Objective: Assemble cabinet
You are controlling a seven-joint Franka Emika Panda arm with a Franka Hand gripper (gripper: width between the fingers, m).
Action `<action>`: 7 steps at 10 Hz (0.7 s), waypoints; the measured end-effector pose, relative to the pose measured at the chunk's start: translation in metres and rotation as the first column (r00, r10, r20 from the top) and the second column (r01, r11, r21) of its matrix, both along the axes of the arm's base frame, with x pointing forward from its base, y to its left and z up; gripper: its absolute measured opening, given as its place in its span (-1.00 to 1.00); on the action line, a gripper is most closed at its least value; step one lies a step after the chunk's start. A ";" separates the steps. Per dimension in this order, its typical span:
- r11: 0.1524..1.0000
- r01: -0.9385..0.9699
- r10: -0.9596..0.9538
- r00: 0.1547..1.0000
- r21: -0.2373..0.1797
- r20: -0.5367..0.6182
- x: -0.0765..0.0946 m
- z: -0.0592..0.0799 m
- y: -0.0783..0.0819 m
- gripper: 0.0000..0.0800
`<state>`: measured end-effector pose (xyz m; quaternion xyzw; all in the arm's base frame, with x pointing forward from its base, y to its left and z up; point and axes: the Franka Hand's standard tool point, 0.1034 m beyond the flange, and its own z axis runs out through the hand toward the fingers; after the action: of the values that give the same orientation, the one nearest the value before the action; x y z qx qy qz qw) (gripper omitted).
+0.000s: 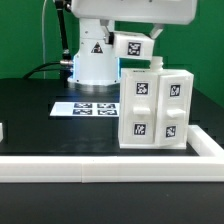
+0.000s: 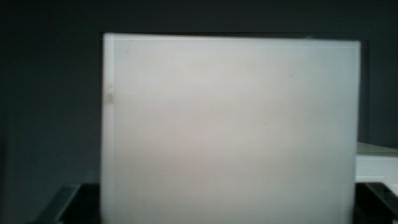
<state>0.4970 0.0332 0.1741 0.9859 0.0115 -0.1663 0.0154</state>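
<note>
The gripper [image 1: 147,58] hung close over the top back edge of the cabinet [image 1: 155,110], its jaws stood well apart, and they had hold of a white block. The fingers themselves showed at either side of the white plastic, and the tagged block between them showed plainly. Seen from the wrist, 1 plain white panel [image 2: 222,130] filled nearly the whole picture, upright and very near the camera, with darkness around it. The cabinet stood upright on the black table [image 1: 35,100], towards the exterior view's right, its near faces carrying several square tags. Just beside it, on the exterior view's left, the marker board [image 1: 93,107] lay flat with its 4 tags. Behind that rose the arm's white base [image 1: 92,62]. A low white rail [image 1: 90,165] ran along the table's near edge.
</note>
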 end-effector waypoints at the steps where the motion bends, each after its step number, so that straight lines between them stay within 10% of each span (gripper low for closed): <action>1: 1.000 -0.008 0.008 1.000 -0.001 0.003 0.001 0.001 0.009 0.41; 7: 1.000 0.006 -0.006 1.000 -0.018 0.000 0.002 -0.005 0.032 0.41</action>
<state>0.4986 0.0652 0.1693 0.9857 0.0070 -0.1666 0.0239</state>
